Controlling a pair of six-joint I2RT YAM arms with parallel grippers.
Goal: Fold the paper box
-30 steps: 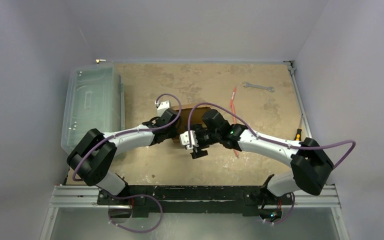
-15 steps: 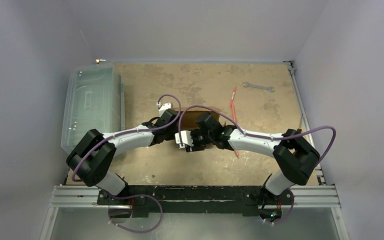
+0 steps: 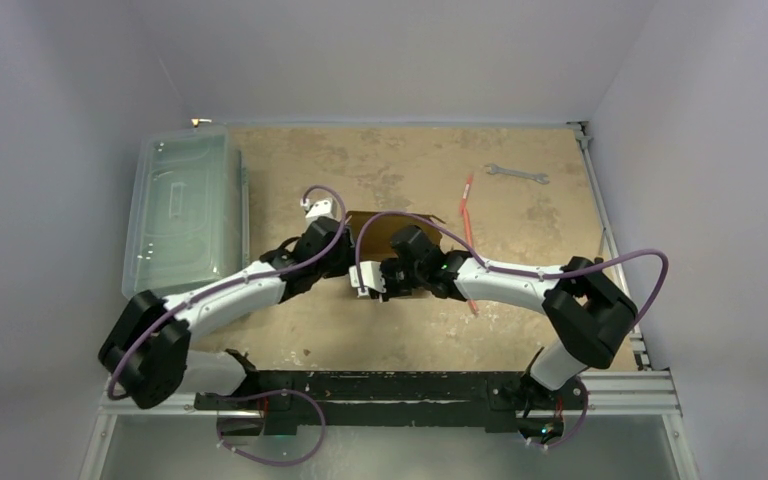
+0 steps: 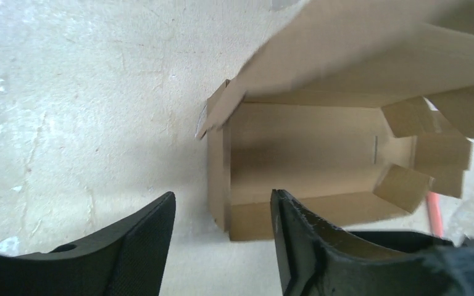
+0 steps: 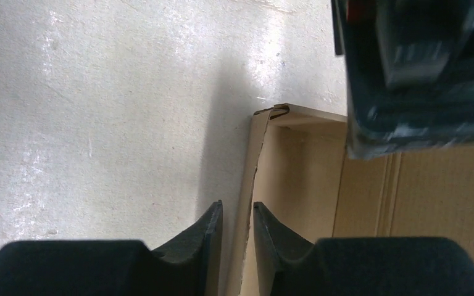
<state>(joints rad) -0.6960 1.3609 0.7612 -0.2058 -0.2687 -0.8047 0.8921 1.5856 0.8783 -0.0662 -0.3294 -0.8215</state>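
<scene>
The paper box [image 3: 380, 222] is brown corrugated cardboard and sits mid-table, mostly covered by both wrists in the top view. In the left wrist view the paper box [image 4: 308, 154] stands open, with raised walls, loose tabs at its right end and its lid lifted above. My left gripper [image 4: 222, 200] is open, its fingertips apart on either side of the box's near left corner without touching it. My right gripper [image 5: 237, 209] is closing on a thin upright side wall [image 5: 253, 154] of the box. The left wrist [image 5: 407, 68] hangs at the box's left end.
A large clear plastic bin [image 3: 185, 215] stands at the left edge. A wrench [image 3: 517, 174] lies at the back right, a red pen-like tool [image 3: 465, 205] just right of the box, and a small dark tool [image 3: 596, 268] near the right rail.
My left gripper has opened and risen a little. My right gripper has moved left and nearly closed from wide open around the box's wall.
</scene>
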